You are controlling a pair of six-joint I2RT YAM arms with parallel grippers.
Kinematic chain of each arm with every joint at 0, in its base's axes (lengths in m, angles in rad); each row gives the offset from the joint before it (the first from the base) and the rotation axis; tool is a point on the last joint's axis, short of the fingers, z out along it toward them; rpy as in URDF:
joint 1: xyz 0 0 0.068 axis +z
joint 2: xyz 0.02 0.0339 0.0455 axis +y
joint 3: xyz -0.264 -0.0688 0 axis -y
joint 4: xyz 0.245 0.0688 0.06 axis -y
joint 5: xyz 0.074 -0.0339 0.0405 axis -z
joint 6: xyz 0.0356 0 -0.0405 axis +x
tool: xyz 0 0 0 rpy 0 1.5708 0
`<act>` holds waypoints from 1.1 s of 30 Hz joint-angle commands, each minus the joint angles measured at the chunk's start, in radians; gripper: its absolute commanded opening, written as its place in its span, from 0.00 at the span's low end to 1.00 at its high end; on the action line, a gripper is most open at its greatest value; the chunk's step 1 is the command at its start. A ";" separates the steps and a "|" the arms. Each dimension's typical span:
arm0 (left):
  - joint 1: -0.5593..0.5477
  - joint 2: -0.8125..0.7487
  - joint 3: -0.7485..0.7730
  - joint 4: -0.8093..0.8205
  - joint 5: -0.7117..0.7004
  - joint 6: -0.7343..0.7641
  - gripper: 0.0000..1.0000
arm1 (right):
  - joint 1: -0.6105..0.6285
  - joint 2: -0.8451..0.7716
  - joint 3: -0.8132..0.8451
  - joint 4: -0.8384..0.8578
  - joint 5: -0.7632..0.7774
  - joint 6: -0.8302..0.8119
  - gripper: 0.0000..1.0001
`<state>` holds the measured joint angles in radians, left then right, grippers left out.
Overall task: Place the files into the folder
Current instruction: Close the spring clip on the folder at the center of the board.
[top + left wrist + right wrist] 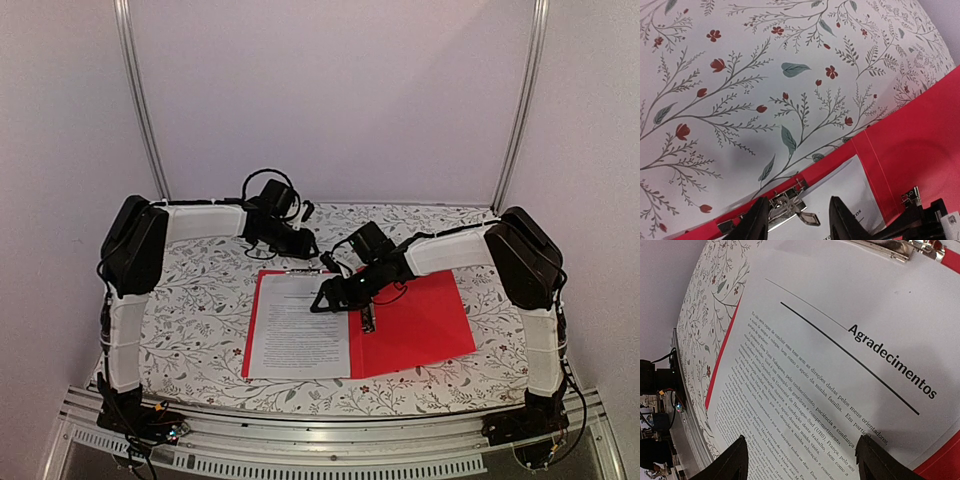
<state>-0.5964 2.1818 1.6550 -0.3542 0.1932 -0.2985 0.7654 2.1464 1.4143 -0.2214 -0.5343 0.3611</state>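
Your left gripper (pixel 797 204) is half open and holds nothing; the metal clip (pixel 786 206) of the folder (pixel 920 150) sits between its fingers. Close squarely on the lever. The files (pixel 830 365) lie just under your wide-open, empty right gripper (pixel 802 445); press them flat with it.

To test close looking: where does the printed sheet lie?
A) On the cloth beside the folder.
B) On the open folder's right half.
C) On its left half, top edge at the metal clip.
C: the files cover the left half of the folder, the clip at their top.
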 commanded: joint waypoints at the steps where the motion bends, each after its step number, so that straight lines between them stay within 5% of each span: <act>1: -0.014 0.031 0.039 -0.036 -0.002 0.008 0.40 | -0.011 0.055 -0.020 -0.086 0.040 -0.005 0.75; 33: 0.044 -0.033 -0.059 -0.001 0.011 -0.034 0.17 | -0.012 0.059 -0.014 -0.096 0.043 -0.007 0.74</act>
<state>-0.5709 2.2036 1.6211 -0.3786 0.1947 -0.3225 0.7650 2.1471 1.4147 -0.2226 -0.5346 0.3611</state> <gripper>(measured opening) 0.169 0.744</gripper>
